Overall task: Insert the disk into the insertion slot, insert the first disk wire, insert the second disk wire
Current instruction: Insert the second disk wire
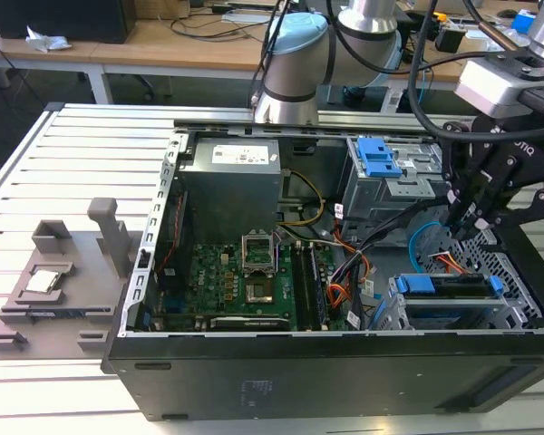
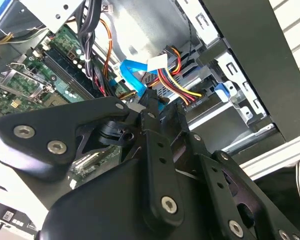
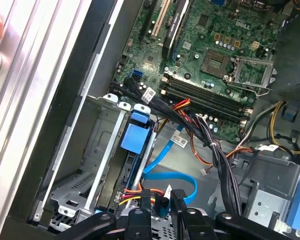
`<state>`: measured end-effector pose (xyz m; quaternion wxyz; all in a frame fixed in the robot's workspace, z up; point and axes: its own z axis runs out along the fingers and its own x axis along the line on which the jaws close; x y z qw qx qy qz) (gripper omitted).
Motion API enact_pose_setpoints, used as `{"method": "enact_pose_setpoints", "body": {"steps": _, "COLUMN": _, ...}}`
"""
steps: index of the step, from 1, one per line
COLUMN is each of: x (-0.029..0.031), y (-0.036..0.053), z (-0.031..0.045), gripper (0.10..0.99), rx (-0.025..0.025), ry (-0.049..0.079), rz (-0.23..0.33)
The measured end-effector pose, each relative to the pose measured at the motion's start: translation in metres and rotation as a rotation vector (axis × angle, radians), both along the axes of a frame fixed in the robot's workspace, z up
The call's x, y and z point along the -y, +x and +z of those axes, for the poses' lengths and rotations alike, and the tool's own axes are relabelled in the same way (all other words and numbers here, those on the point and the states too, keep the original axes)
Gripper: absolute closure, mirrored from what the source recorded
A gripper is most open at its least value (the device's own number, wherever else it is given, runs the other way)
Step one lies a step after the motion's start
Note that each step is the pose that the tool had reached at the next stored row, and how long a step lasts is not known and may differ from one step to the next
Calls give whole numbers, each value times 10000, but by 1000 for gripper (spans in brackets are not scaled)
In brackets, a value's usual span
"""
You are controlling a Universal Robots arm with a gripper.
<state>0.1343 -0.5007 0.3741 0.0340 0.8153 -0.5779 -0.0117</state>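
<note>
My gripper (image 3: 162, 202), fingers part open around the blue wire's plug, hangs over the disk (image 1: 449, 290) seated at the exterior view's lower right; I'd keep the plug square, pressing gently.

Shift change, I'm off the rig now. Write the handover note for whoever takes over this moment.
Hand: the gripper has its fingers part open around the connector of the blue data cable, at the disk's rear end.
Things: the disk sits in the insertion slot of the silver drive cage.
Done: disk inserted; the power cable with red, yellow and black wires looks plugged into the disk.
Left: the blue data cable, not visibly seated yet.
</note>
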Motion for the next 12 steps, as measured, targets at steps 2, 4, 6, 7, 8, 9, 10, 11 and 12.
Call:
{"method": "enact_pose_setpoints", "body": {"steps": 2, "x": 0, "y": 0, "z": 0, "gripper": 863, "rx": 0, "ry": -7, "rz": 0}}
{"method": "enact_pose_setpoints", "body": {"steps": 4, "x": 0, "y": 0, "z": 0, "gripper": 922, "rx": 0, "ry": -12, "rz": 0}}
{"method": "enact_pose_setpoints", "body": {"steps": 6, "x": 0, "y": 0, "z": 0, "gripper": 922, "rx": 0, "ry": -21, "rz": 0}}
{"method": "enact_pose_setpoints", "body": {"steps": 7, "x": 0, "y": 0, "z": 0, "gripper": 922, "rx": 0, "ry": -25, "rz": 0}}
{"method": "enact_pose_setpoints", "body": {"steps": 8, "x": 16, "y": 0, "z": 0, "gripper": 922, "rx": 0, "ry": -26, "rz": 0}}
{"method": "enact_pose_setpoints", "body": {"steps": 9, "x": 66, "y": 0, "z": 0, "gripper": 922, "rx": 0, "ry": -25, "rz": 1}}
{"method": "enact_pose_setpoints", "body": {"steps": 10, "x": 110, "y": 0, "z": -1, "gripper": 922, "rx": 0, "ry": -26, "rz": 0}}
{"method": "enact_pose_setpoints", "body": {"steps": 11, "x": 136, "y": 0, "z": -1, "gripper": 922, "rx": 0, "ry": -26, "rz": 0}}
{"method": "enact_pose_setpoints", "body": {"steps": 12, "x": 160, "y": 0, "z": -1, "gripper": 922, "rx": 0, "ry": -27, "rz": 0}}
